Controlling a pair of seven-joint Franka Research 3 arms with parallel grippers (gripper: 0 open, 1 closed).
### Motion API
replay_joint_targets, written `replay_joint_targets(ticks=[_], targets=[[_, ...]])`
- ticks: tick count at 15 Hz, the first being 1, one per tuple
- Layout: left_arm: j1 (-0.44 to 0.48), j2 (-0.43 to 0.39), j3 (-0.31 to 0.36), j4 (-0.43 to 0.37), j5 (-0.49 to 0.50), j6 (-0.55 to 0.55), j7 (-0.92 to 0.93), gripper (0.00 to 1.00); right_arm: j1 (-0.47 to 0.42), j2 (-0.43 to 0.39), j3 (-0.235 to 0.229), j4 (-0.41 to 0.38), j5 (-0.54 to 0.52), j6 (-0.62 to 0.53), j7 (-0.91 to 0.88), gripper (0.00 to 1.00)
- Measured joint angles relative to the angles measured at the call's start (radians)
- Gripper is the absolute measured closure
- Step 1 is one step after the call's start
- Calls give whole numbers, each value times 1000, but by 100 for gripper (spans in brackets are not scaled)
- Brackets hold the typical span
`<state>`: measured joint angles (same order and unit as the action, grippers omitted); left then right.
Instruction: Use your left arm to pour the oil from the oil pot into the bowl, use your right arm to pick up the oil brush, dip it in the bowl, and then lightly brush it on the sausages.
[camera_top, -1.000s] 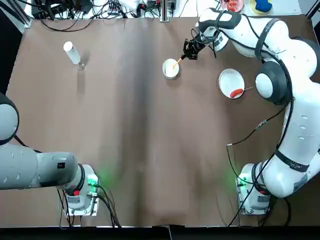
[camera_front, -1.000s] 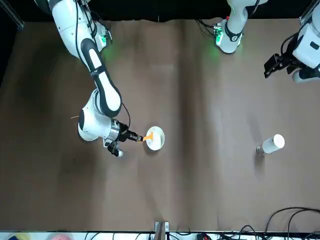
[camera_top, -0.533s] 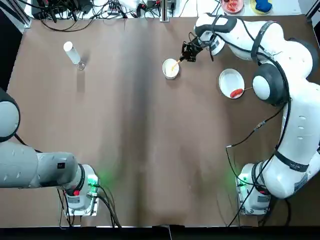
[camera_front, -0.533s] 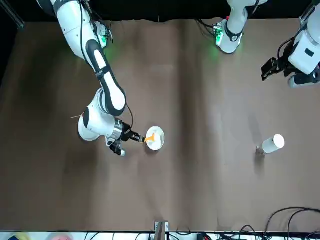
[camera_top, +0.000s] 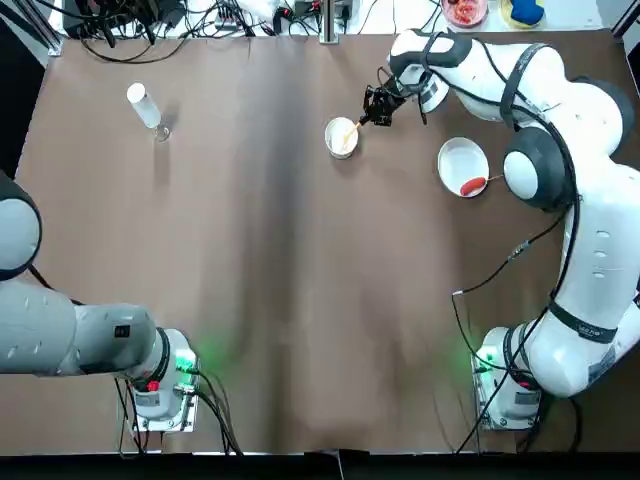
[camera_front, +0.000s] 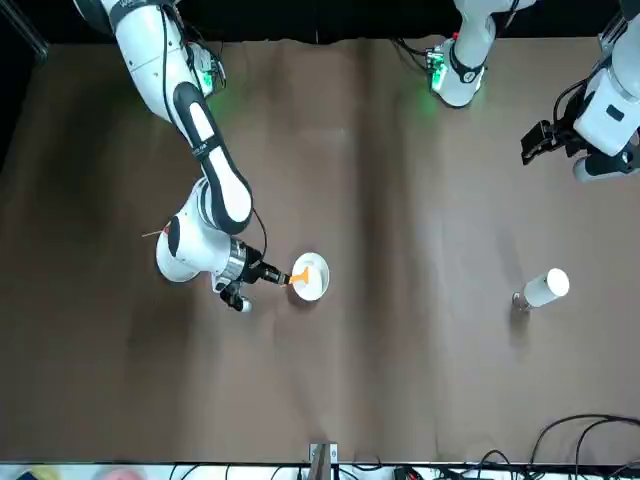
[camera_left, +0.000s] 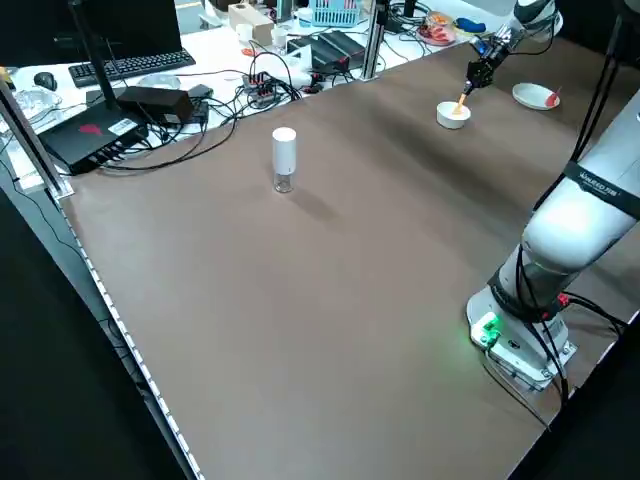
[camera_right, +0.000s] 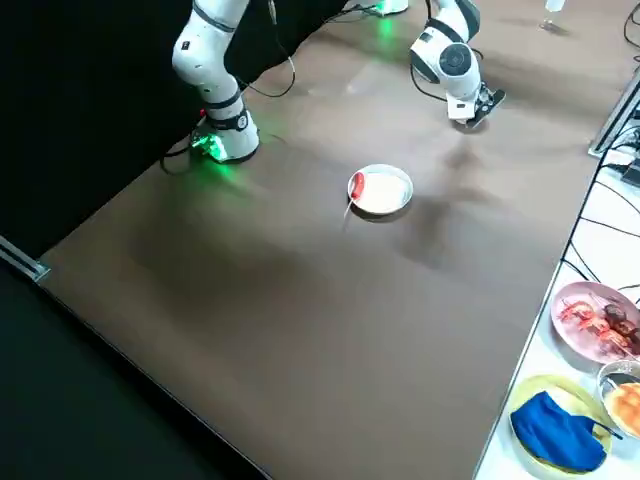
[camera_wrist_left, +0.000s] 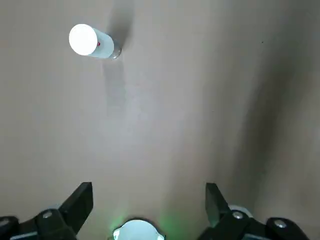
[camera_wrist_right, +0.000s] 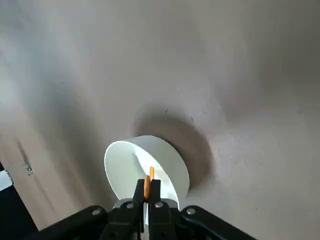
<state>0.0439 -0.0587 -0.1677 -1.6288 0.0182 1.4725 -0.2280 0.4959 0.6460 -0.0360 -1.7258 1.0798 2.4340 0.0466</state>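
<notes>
Oil pot (camera_top: 146, 106) upright, far left; orange oil brush (camera_top: 351, 127) tip in white bowl (camera_top: 341, 138); sausage (camera_top: 472, 186) on plate.

counter (camera_top: 280, 300): brown, lying bare at its middle | plate (camera_top: 452, 158): sitting near the right edge | cables (camera_top: 150, 18): trailing along the far edge | keyboard (camera_left: 130, 66): lying beyond the counter | blue cloth (camera_right: 556, 432): resting on a yellow dish (camera_right: 525, 400)

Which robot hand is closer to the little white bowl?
The right. The right gripper is just beside the bowl, holding the oil brush over it. The left gripper hovers open far across the table.
</notes>
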Motion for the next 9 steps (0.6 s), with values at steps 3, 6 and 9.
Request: replay_joint_targets(ticks=[3, 6, 9], targets=[[0, 0, 0, 0, 0, 0, 0, 1, -1, 0, -2, 0, 0, 0, 0, 95], [1, 0, 0, 0, 0, 0, 0, 1, -2, 0, -3, 0, 0, 0, 0, 73], [1, 0, 0, 0, 0, 0, 0, 1, -2, 0, -4, 0, 0, 0, 0, 45]])
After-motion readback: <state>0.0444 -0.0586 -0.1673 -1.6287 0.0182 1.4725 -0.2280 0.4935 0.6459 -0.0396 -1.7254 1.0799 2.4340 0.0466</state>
